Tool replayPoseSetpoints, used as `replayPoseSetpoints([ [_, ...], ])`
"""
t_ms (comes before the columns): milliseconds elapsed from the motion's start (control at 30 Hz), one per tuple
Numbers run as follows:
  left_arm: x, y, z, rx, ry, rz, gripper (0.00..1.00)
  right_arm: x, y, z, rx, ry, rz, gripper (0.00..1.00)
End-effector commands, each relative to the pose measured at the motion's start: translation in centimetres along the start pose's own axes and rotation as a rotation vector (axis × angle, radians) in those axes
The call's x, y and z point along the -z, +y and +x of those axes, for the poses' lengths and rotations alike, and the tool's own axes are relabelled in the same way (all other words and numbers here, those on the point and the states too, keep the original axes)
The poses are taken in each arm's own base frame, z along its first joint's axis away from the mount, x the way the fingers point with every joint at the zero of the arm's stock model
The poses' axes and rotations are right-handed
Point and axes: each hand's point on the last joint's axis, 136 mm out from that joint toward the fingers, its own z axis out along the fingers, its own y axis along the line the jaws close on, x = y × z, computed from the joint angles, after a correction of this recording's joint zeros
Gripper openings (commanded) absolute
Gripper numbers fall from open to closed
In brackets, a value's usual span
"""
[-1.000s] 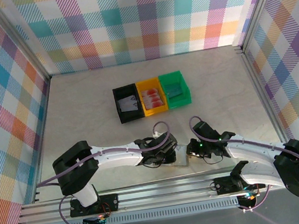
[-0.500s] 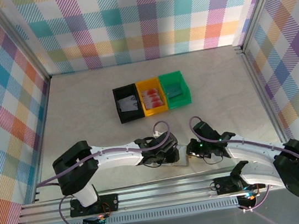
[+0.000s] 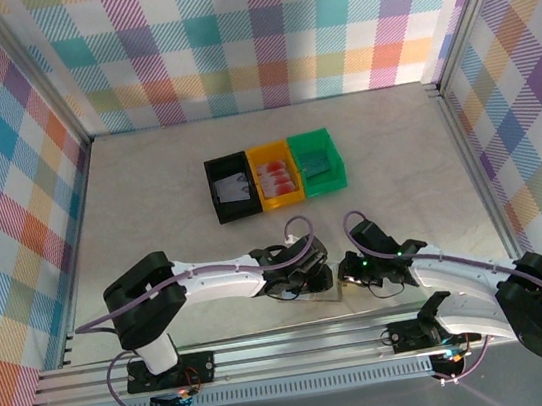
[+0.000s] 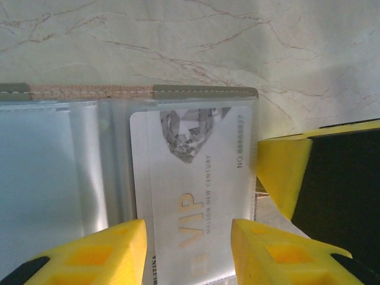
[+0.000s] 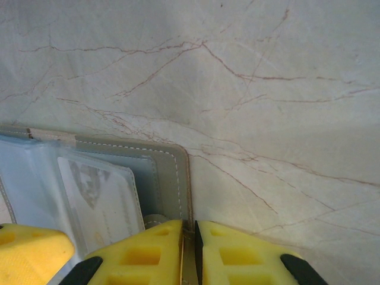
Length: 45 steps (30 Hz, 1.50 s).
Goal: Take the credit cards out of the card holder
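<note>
The card holder (image 3: 329, 283) lies open near the table's front edge, between my two grippers. Its grey-brown cover (image 5: 163, 159) frames clear sleeves (image 4: 53, 172). A white credit card (image 4: 191, 178) printed "VIP" sits inside one sleeve. My left gripper (image 4: 187, 249) hovers over that card's lower end, open, one yellow finger on each side. My right gripper (image 5: 189, 243) is shut on the holder's cover edge and pins it. One right finger (image 4: 280, 172) shows beside the sleeve in the left wrist view. More credit cards lie in the bins.
Three small bins stand in a row at mid table: black (image 3: 221, 206), yellow (image 3: 282, 201) with red cards, green (image 3: 324, 187). Checked walls enclose the marble table (image 3: 148, 190). An aluminium rail (image 3: 271, 349) runs along the near edge.
My left gripper's jaws have spread wider and it has shifted slightly right over the card holder. The right gripper has kept its grip and place.
</note>
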Motion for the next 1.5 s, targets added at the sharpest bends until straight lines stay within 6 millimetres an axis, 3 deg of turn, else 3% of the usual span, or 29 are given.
replayPoseSetpoints([
  [0, -0.1, -0.7, 0.3, -0.009, 0.006, 0.011, 0.42, -0.7, -2.3, 2.0, -0.020, 0.064, 0.064, 0.17],
  [600, -0.3, 0.8, 0.8, -0.060, 0.019, -0.064, 0.41, -0.7, -2.4, 1.9, -0.020, 0.062, 0.067, 0.17],
  [800, -0.9, 0.5, 1.2, -0.067, 0.039, -0.057, 0.41, -0.7, -2.3, 1.9, -0.020, 0.063, 0.065, 0.17],
  [1100, -0.1, 1.6, 1.2, -0.129, 0.025, -0.135, 0.41, -0.7, -2.4, 1.9, -0.020, 0.063, 0.067, 0.17],
  [1467, -0.4, 1.0, 1.4, -0.147, 0.021, -0.137, 0.41, -0.8, -2.4, 2.0, -0.019, 0.065, 0.067, 0.17],
])
